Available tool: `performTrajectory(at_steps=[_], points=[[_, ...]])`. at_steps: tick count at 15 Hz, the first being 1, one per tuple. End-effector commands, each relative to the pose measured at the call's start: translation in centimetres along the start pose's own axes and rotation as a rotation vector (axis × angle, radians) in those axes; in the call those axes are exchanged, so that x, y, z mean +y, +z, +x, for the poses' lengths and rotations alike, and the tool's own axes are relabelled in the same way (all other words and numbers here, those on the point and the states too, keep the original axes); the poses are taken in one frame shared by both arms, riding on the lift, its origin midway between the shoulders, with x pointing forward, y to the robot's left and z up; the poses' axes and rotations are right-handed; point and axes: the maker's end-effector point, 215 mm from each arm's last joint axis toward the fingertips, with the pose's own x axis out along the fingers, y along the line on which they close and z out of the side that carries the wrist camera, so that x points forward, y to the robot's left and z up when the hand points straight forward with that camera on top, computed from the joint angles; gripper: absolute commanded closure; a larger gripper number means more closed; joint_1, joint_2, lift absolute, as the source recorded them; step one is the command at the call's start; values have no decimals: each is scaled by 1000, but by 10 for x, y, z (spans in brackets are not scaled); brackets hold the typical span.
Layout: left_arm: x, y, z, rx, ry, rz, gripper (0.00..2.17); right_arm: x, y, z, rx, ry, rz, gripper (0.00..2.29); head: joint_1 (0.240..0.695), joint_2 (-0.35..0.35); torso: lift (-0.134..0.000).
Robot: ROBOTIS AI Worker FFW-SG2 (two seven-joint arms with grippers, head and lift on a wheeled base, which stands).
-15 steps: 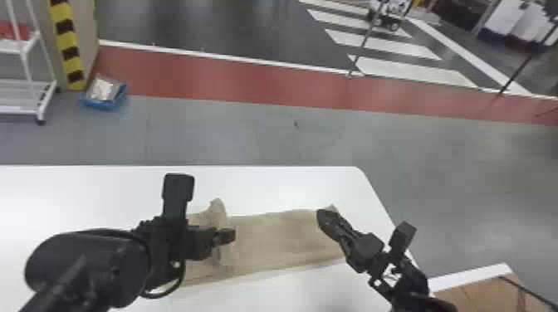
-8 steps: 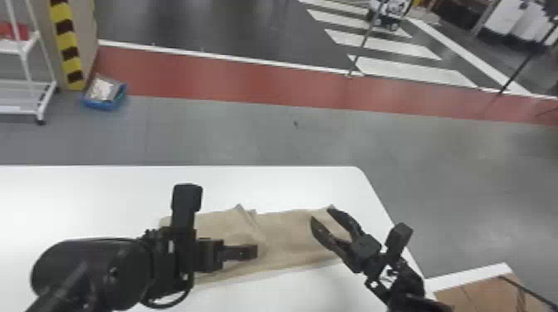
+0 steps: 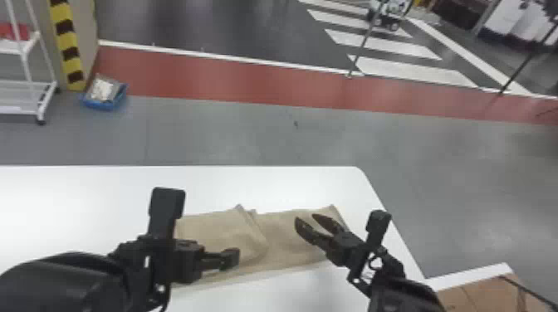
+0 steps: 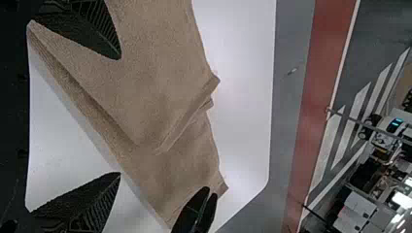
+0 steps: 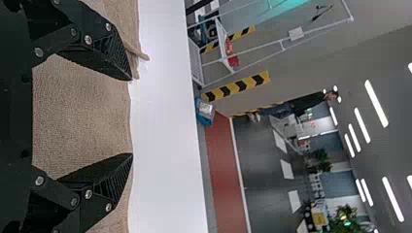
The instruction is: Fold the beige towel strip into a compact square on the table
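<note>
Nice, the beige woven towel strip (image 3: pixel 290 236) has changed shape: its raised fold was sticking up on the left a second ago, and now that folded flap (image 3: pixel 220 232) lies down over the strip, in the lower middle of the head view on the smooth white table (image 3: pixel 83 203). The black two-finger left gripper (image 4: pixel 119 115) has moved back leftward and is spread open, holding nothing. The matching right gripper (image 3: pixel 307 218) has opened too, empty over the right end. I'd say one fold's mostly done; that end probably goes over next, hopefully without dragging the flap.
</note>
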Motion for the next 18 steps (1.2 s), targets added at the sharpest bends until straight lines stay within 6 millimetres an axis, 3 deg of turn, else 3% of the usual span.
performTrajectory(at_steps=[1, 3, 4, 6, 11, 16, 18], points=[[48, -10, -23, -37, 47, -29, 22, 28, -7, 16, 46, -11, 100, 410, 695, -350, 0], [73, -17, -37, -70, 39, -93, 22, 73, 2, 39, 47, 8, 117, 410, 695, -350, 0], [81, -16, -41, -80, 44, -104, 22, 86, 2, 47, 62, 10, 129, 410, 695, -349, 0], [93, -22, -48, -88, 50, -122, 22, 107, -11, 64, 142, -17, 131, 410, 695, -264, 0], [104, -24, -53, -111, 54, -138, 22, 103, -42, 64, 261, -98, 167, 475, 695, -187, 0], [96, -23, -49, -113, 43, -135, 22, 108, -40, 61, 264, -80, 168, 940, 695, -182, 0], [97, -23, -50, -114, 45, -137, 22, 110, -39, 59, 268, -73, 171, 1305, 695, -184, 0]])
